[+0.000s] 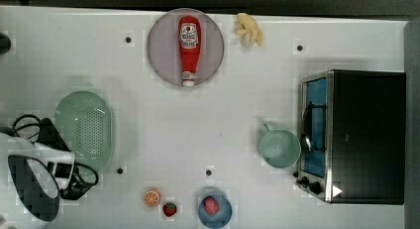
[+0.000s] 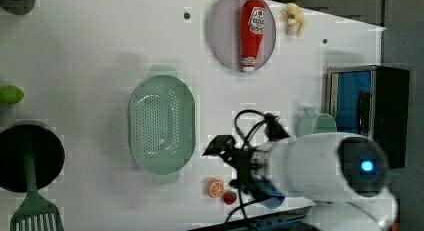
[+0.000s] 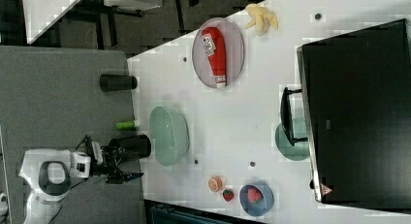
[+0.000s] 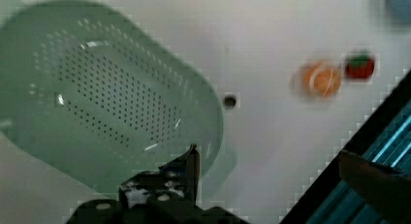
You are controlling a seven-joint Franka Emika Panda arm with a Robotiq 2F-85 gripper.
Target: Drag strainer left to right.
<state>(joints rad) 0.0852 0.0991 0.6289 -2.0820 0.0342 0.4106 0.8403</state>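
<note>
The strainer (image 1: 85,130) is a pale green oval colander with many small holes, lying on the white table at the top view's left. It appears again as the strainer (image 2: 161,131) in the left view and the strainer (image 3: 168,136) in the right view. My gripper (image 4: 276,166) is open, jaws spread wide with nothing between them. In the wrist view one finger (image 4: 190,163) shows just past the strainer's (image 4: 111,103) rim, beside its end tab. My gripper (image 2: 222,153) hovers at the left view's right of the strainer, and my gripper (image 3: 134,165) sits off its end.
A ketchup bottle (image 1: 189,49) lies on a grey plate (image 1: 161,45), with a banana (image 1: 249,28) beside it. A mint-green mug (image 1: 280,147) stands against the toaster oven (image 1: 361,135). An orange slice (image 1: 152,197), a strawberry (image 1: 170,209) and a blue bowl (image 1: 223,216) line the front edge.
</note>
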